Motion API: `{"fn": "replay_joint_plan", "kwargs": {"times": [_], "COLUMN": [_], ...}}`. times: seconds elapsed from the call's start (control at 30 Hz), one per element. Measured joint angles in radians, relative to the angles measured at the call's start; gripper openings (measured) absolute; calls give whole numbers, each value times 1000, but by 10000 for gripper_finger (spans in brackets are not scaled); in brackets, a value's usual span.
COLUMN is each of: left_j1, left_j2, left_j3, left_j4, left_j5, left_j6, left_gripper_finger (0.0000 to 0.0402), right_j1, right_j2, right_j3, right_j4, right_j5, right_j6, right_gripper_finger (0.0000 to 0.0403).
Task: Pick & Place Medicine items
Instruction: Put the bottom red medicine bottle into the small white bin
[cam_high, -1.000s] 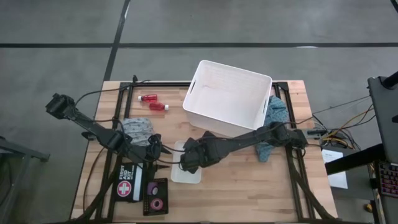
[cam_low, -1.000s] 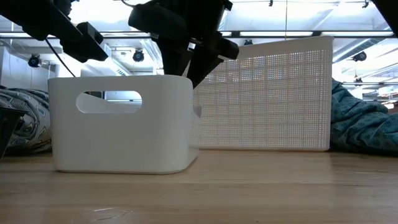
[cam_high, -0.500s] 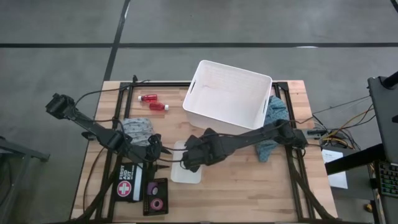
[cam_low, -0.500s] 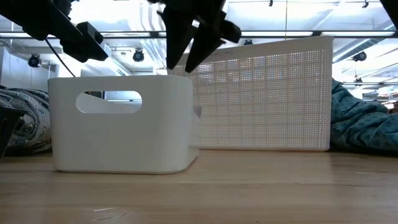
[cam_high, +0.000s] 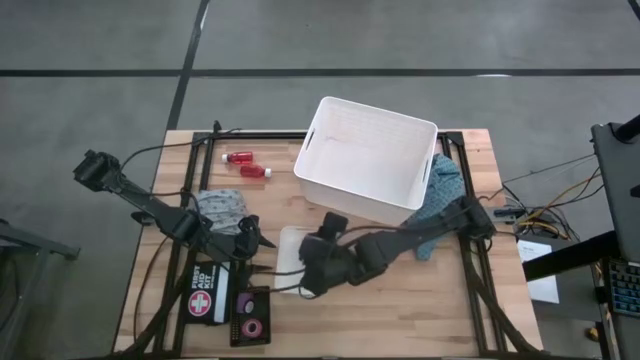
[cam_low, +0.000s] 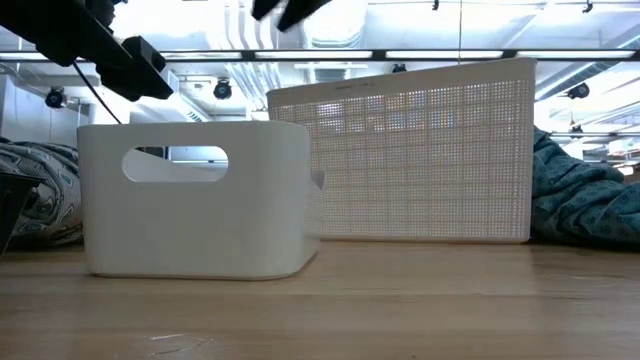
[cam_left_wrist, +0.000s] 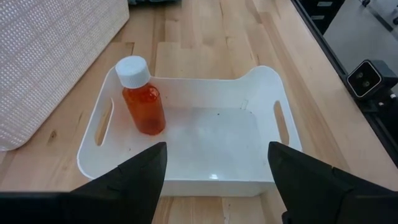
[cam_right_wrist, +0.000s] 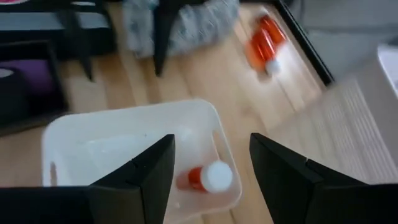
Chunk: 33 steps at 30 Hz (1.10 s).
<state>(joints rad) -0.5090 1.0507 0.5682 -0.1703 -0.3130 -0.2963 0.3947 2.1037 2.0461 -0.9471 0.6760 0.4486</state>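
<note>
Bottles (cam_high: 246, 164) lie on the tabletop (cam_high: 420, 300) at left; one bottle (cam_left_wrist: 142, 96) stands upright in the tray (cam_left_wrist: 186, 140). Left claw (cam_high: 252, 246) and right claw (cam_high: 312, 283), both spread and empty, hover near; a careless swing could topple it.

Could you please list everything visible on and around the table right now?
small white bin: one, white, near table middle, handle slots in its walls.
red bottle in the bin: one, red with white cap, upright in a corner of the small bin.
red bottles on the table: two, red, lying at the far left beside the big basket.
big white basket: one, white, far middle.
patterned cloth: one, grey, left.
blue cloth: one, teal, right of the basket.
first aid kit: one, near left.
tape rolls: two, pink and purple, dark tray.
left tool: open, facing the small bin.
right tool: open, above the small bin.
</note>
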Motion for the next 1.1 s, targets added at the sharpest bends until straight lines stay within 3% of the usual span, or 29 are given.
{"fn": "replay_joint_plan", "kwargs": {"times": [0.2, 0.33, 0.47, 0.67, 0.93, 1.1], "left_j1": [0, 0, 0, 0, 0, 0], "left_j2": [0, 0, 0, 0, 0, 0], "left_j3": [0, 0, 0, 0, 0, 0], "left_j4": [0, -2, -14, -27, -41, -53], "left_j5": [0, 0, 0, 0, 0, 0], "left_j6": [0, 0, 0, 0, 0, 0], "left_gripper_finger": [287, 287, 287, 287, 287, 287], "right_j1": [6, 1, -7, -4, 80, 132], "right_j2": [-24, -97, -216, -417, -663, -800], "right_j3": [-56, -184, -416, -773, -1229, -1439], "right_j4": [175, 351, 638, 952, 1410, 1539], "right_j5": [-57, -106, -183, -183, -261, -255], "right_j6": [-225, -294, -356, -373, -380, -465], "right_gripper_finger": [206, 206, 206, 206, 206, 206]}}
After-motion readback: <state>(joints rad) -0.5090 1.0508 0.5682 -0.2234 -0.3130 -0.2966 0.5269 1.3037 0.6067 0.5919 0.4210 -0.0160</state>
